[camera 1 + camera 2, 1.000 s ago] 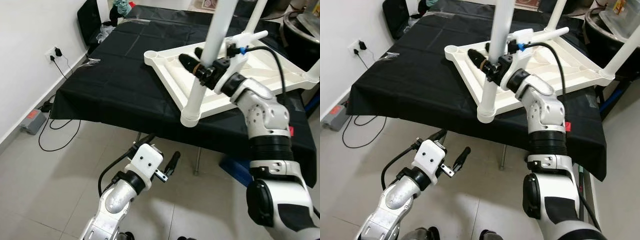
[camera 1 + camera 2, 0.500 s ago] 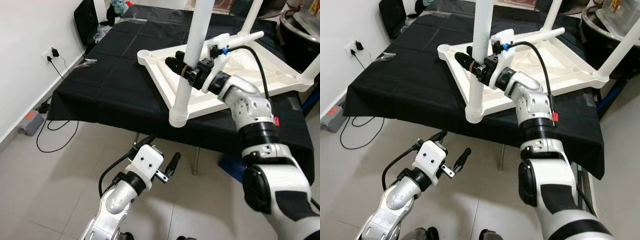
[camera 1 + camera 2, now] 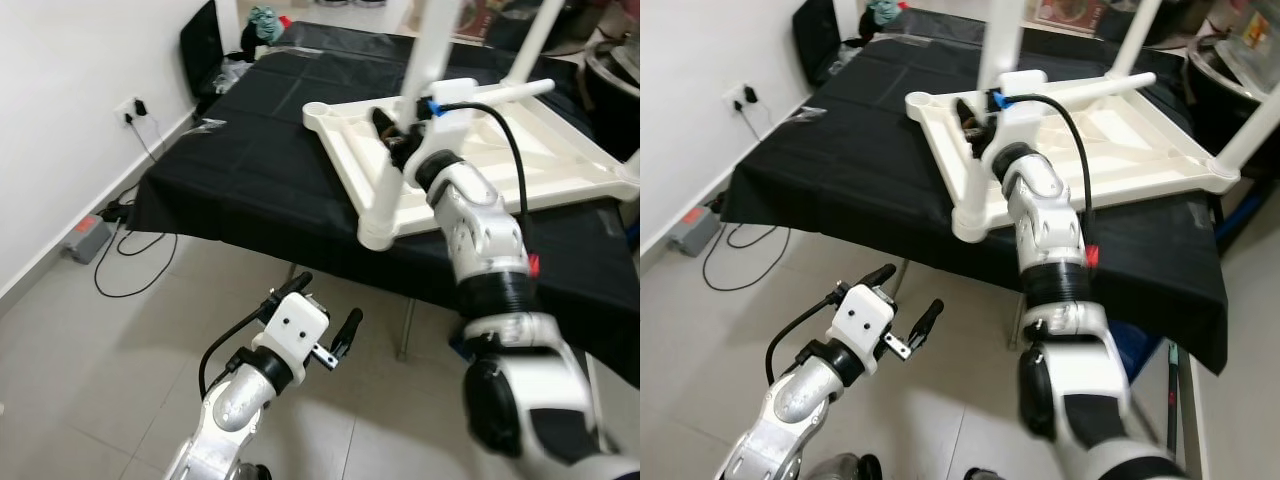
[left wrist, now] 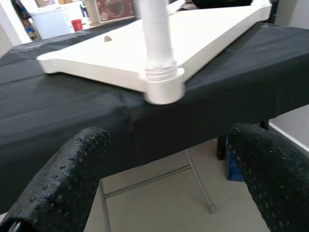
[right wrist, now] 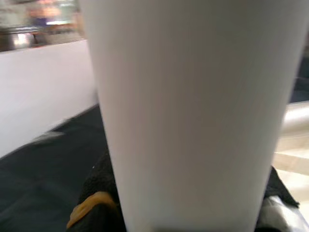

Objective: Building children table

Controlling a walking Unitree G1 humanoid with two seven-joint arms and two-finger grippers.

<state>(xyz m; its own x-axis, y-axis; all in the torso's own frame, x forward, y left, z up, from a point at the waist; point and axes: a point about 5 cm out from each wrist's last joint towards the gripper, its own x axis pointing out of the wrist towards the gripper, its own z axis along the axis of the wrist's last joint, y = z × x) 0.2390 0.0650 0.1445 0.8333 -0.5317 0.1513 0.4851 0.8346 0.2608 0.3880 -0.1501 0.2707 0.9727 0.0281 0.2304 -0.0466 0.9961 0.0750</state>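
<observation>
Right gripper (image 3: 392,140) pinching white table leg (image 3: 400,150), upturned tabletop (image 3: 520,160) on black cloth (image 3: 240,170); left gripper (image 3: 322,312) spread, idle

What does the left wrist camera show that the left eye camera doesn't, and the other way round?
The left wrist view alone shows the screw threads where the near table leg enters its corner socket, seen beyond the left gripper's spread fingers. The left eye view alone shows the right gripper clamped on that leg, plus the wall socket. Both show the upturned white tabletop on the black cloth.
</observation>
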